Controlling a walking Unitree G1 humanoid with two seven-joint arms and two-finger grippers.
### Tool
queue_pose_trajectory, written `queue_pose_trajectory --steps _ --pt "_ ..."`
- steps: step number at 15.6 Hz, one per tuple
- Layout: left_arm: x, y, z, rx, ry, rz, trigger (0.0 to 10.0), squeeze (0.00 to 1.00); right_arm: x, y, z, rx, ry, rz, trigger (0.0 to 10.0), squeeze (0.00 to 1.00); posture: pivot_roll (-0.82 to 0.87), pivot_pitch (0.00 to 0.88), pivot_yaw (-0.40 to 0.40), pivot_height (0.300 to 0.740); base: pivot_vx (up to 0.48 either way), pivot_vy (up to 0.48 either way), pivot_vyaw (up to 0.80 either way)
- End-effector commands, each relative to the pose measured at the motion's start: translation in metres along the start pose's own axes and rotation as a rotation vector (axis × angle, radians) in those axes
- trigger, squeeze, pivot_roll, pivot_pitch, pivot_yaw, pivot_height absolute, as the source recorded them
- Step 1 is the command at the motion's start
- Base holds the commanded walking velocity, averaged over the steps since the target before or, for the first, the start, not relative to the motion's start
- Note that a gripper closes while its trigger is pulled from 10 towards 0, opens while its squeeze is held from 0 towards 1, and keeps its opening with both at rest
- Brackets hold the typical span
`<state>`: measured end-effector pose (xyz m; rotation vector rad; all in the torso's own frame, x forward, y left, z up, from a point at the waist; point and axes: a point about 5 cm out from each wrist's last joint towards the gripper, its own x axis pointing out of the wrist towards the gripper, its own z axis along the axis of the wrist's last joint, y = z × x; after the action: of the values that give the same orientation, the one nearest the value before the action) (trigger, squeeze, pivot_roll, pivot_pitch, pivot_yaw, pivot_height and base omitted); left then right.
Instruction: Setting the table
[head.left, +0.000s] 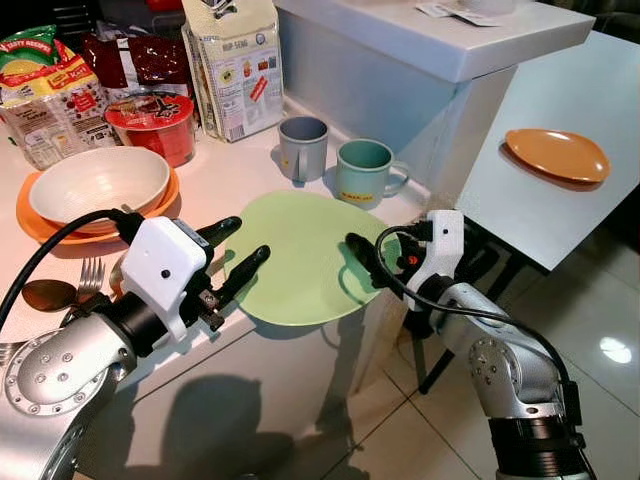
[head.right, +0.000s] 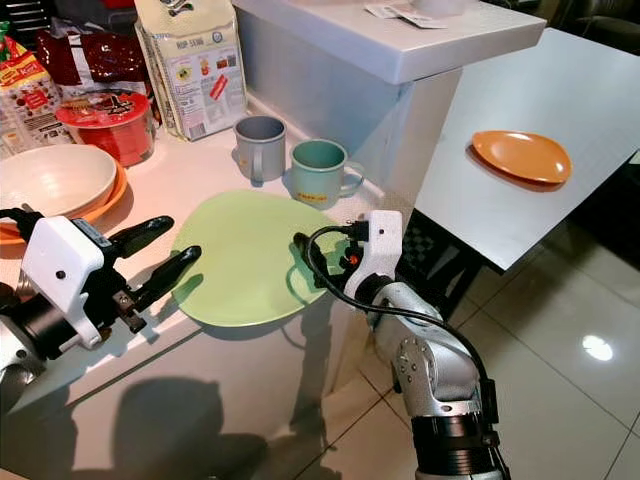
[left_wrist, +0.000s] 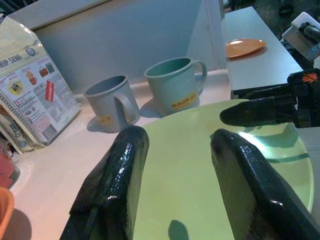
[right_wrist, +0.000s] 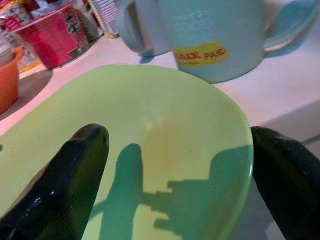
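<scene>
The right gripper (head.left: 368, 258), fingers apart, straddles the rim of the green plate (head.left: 295, 250); the left gripper (head.left: 236, 254) hovers spread at the opposite edge. The plate lies flat and round, without a long axis.

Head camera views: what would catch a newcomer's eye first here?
The green plate at the counter's front edge, with the left tool open at its left rim and the right tool open over its right rim. Behind it stand a grey mug and a teal mug; an orange plate lies on the table to the right.
</scene>
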<state>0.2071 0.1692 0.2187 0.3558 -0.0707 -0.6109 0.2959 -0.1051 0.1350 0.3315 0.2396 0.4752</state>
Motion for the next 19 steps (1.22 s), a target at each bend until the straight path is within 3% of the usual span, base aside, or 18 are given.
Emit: queue_pose_trajectory --steps 1,10,12,15,17,19 --pt "-0.001 0.002 0.005 0.025 -0.02 0.004 10.0 0.0 0.005 0.004 0.003 -0.007 -0.003 0.036 10.0 0.0 0.12 0.0 -0.036 0.74 0.0 0.0 0.0" --pt "0.0 0.007 0.004 0.04 -0.022 0.018 10.0 0.0 0.038 -0.006 0.013 -0.09 -0.009 0.037 10.0 0.0 0.13 0.0 -0.031 0.74 0.0 0.0 0.0" --pt "-0.001 0.008 0.005 0.051 -0.026 0.038 10.0 0.0 0.038 -0.003 0.018 -0.114 -0.023 0.055 10.0 0.0 0.13 0.0 -0.034 0.74 0.0 0.0 0.0" --pt "-0.002 0.013 0.008 0.033 -0.035 0.091 10.0 0.0 0.019 0.005 0.033 -0.166 -0.062 0.093 10.0 0.0 0.13 0.0 -0.037 0.74 0.0 0.0 0.0" --pt "-0.003 0.01 0.006 0.011 -0.038 0.107 10.0 0.0 -0.021 0.015 0.049 -0.23 -0.09 0.131 10.0 0.0 0.11 0.0 -0.033 0.74 0.0 0.0 0.0" --pt "-0.002 0.007 0.007 -0.011 -0.049 0.102 10.0 0.0 -0.041 0.027 0.061 -0.245 -0.124 0.198 10.0 0.0 0.1 0.0 -0.028 0.74 0.0 0.0 0.0"
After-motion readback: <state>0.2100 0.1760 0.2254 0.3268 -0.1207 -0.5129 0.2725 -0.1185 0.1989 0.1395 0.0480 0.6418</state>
